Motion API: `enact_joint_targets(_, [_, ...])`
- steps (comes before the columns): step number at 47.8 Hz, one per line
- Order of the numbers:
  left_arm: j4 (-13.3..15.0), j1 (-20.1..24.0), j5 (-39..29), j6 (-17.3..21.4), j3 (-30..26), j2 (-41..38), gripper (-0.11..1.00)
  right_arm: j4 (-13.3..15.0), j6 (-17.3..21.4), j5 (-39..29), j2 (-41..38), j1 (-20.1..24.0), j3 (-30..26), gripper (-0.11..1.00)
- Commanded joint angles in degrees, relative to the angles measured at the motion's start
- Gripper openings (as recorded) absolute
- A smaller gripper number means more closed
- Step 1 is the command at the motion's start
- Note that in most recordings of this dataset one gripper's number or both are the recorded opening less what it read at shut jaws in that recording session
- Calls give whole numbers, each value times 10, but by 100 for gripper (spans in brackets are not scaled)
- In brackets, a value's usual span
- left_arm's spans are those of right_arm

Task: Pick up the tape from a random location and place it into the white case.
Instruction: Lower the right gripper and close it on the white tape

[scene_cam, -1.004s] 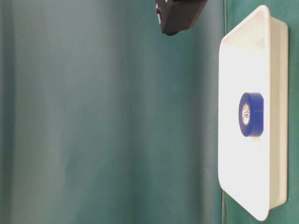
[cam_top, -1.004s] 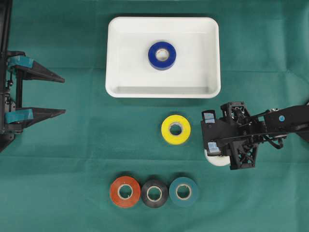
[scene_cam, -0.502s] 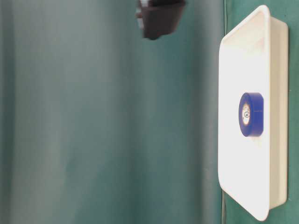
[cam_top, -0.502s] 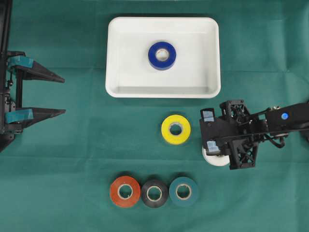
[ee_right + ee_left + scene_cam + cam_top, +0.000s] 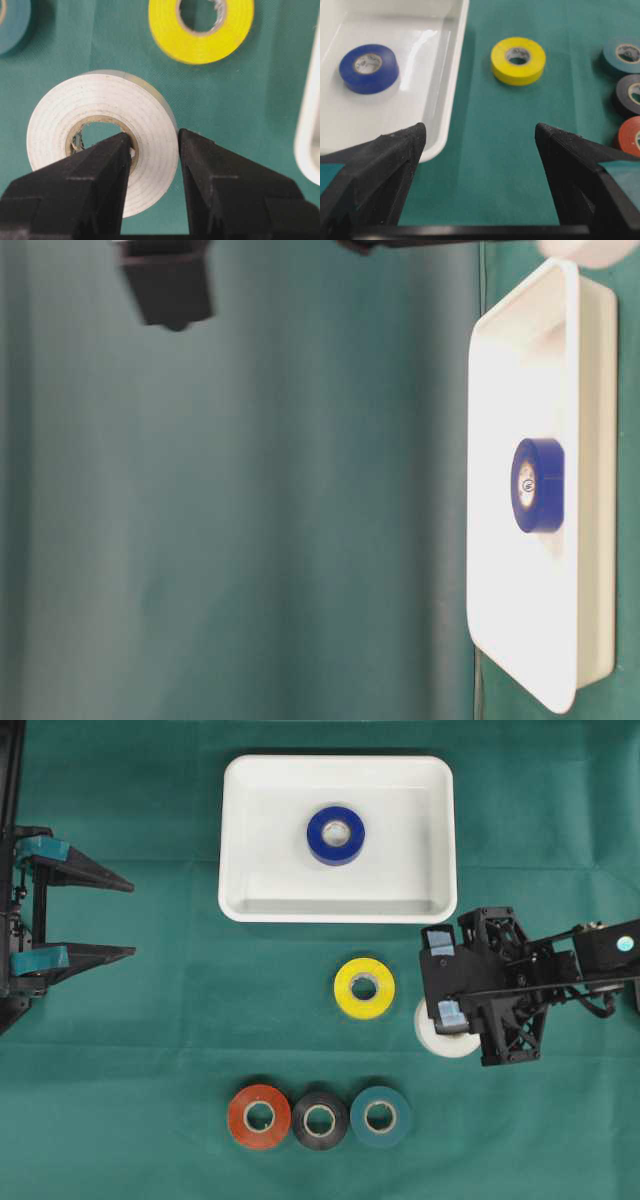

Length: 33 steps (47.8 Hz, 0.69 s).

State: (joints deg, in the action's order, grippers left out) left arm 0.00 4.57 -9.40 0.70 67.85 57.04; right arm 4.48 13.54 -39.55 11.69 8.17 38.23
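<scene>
My right gripper is shut on the wall of a white tape roll, one finger through its hole and the other outside. The roll hangs off the green cloth, just right of a yellow tape roll. The white case lies at the back centre with a blue tape roll lying flat in it. My left gripper stands open and empty at the far left.
Red, black and teal tape rolls sit in a row near the front. The case rim shows at the right edge of the right wrist view. A green cloth covers the table.
My right gripper has risen with the white roll and shifted slightly toward the case. The left arm has not moved.
</scene>
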Motion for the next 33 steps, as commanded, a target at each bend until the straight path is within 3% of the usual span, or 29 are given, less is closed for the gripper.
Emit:
enact_joint_targets(1, [1,-2,2,-1,-8,-4,90,1,2,-28,21,1,-33,33])
enact_joint_targets(15, [1,-1,2,-1,-8,-5,90,10,2,-87,32,1,-70,33])
enact_joint_targets(33, [1,-2,2,-1,-8,-5,90,11,3,-90,31,1,-74,33])
